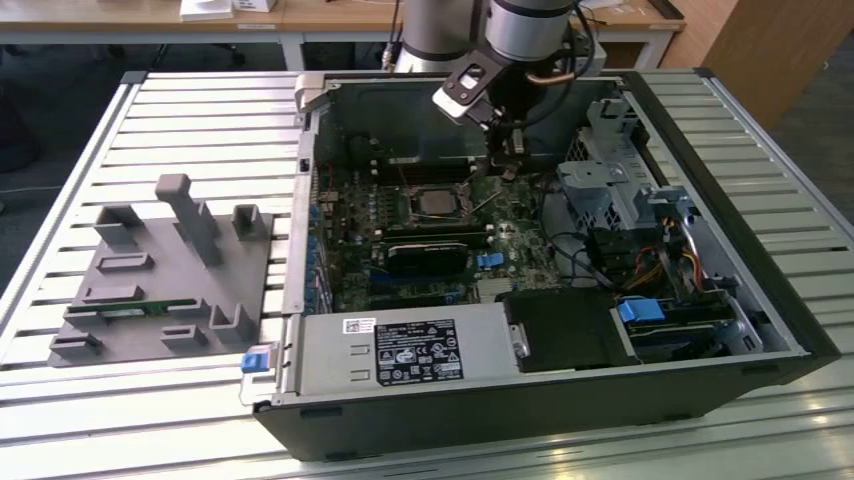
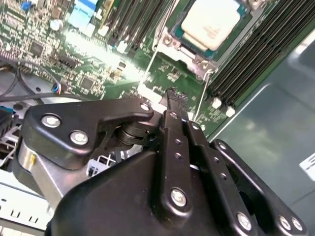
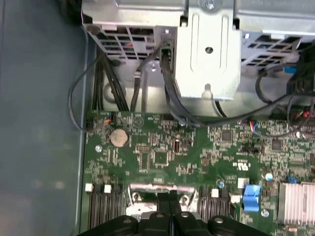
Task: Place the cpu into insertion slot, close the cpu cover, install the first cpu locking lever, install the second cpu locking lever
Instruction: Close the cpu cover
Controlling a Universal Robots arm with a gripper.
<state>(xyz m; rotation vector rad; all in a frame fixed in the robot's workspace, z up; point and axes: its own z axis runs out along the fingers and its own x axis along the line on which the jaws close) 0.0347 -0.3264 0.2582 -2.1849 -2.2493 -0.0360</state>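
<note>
Losing cpu [image 2: 211, 22] corner to second wrist view's edge. Can't judge slot [image 1: 434, 202] latching in exterior view, too small. Seeing a sliver of cover [image 3: 147, 188] behind gripper [image 3: 168, 197] in first wrist view.

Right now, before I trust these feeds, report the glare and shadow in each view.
Second wrist view: glare washes the cpu almost white; the gripper reads as a dark mass. Exterior view: the case walls shade the motherboard, while the slatted table is bright. First wrist view: even light, mild shine on the metal bracket.
</note>
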